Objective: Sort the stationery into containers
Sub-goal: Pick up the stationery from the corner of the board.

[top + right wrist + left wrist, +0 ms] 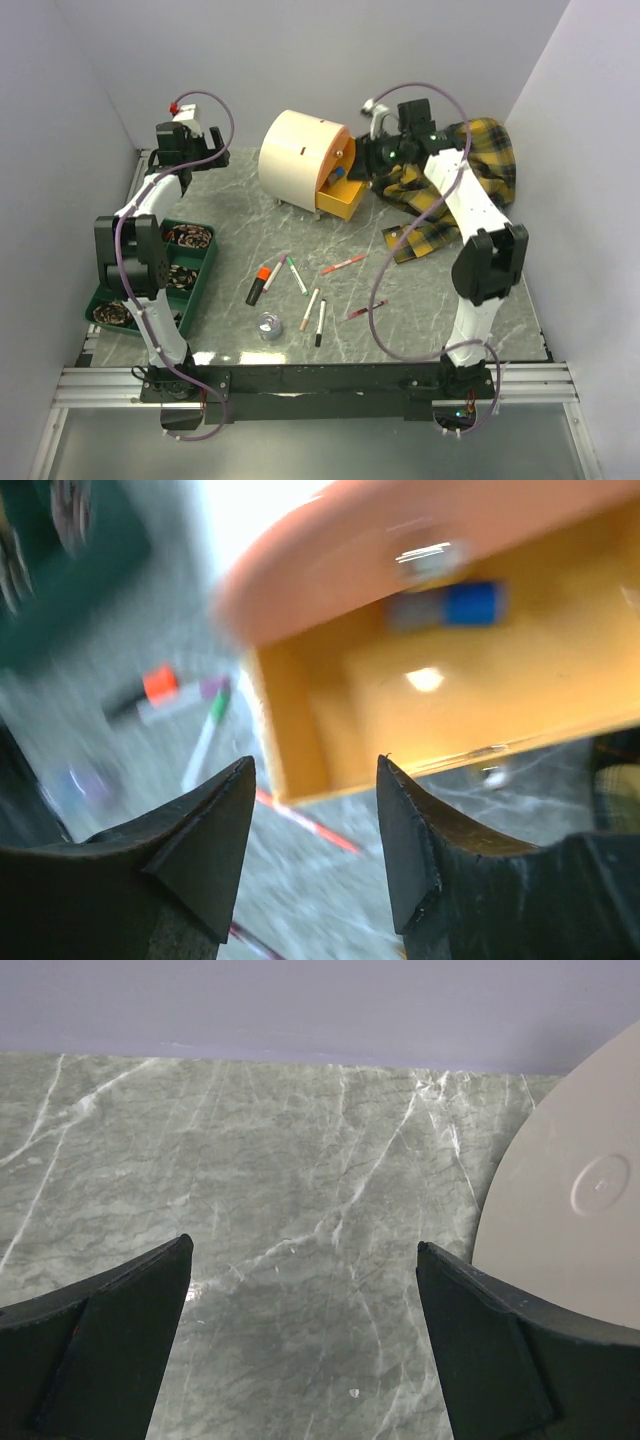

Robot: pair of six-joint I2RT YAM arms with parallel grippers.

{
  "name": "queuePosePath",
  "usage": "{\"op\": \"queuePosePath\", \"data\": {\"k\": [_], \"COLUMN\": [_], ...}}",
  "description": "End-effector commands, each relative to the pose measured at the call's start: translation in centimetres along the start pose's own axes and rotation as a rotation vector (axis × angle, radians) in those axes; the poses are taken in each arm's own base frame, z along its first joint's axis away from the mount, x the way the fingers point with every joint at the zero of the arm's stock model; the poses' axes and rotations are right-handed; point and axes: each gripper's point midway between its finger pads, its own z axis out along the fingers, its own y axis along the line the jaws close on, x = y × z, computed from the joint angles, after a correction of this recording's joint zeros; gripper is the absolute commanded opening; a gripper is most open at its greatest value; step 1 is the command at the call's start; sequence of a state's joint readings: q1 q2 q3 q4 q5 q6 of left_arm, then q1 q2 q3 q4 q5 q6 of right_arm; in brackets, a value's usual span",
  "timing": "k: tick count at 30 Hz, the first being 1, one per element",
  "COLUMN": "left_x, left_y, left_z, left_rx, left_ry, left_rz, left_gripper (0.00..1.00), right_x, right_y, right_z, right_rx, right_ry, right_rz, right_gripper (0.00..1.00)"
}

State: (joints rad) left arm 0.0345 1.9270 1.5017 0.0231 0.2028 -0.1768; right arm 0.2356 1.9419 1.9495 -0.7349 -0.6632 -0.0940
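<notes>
Parted right jaws hover before yellow drawer holding blue block.

Left pincer open wide, empty, parked far left. Right pincer open, empty, angled downward, far centre-right.

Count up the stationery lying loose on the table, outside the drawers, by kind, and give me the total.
Pens: 6
Marker: 1
Tape roll: 1
Total: 8
</notes>
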Motion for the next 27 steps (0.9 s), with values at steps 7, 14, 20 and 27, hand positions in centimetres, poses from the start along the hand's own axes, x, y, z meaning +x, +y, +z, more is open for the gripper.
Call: {"op": "queuePosePath", "data": {"k": [7,14,20,27], "left_x": [-3.4,-1.3,-0.2,-0.4], "left_y": [1.6,2.7,2.8,2.7], "left_z": [-3.2,-3.4,-3.3,-3.5], "left_rx": [-0.051,-0.093,-0.092,-0.116], "left_ry": [-0.083,-0.041,-0.038,-0.066], "left_rz": [0.043,0.044,0.026,0.047], "left_gripper": [0.99,0.99,0.99,0.99], "right_x": [6.6,10.8,14.4,16.9], "right_y": [9.8,15.7,22.3,26.0], "right_z": [0.6,6.0,10.0,11.1], "right_rx": [-0.189,-0.36,-0.594,-0.787], "right_ry": [0.072,0.019,-0.013,0.038], "right_rz": [-0.997,-1.349,-1.443,-1.465], "right_gripper": [0.74,0.81,0.82,0.84]}}
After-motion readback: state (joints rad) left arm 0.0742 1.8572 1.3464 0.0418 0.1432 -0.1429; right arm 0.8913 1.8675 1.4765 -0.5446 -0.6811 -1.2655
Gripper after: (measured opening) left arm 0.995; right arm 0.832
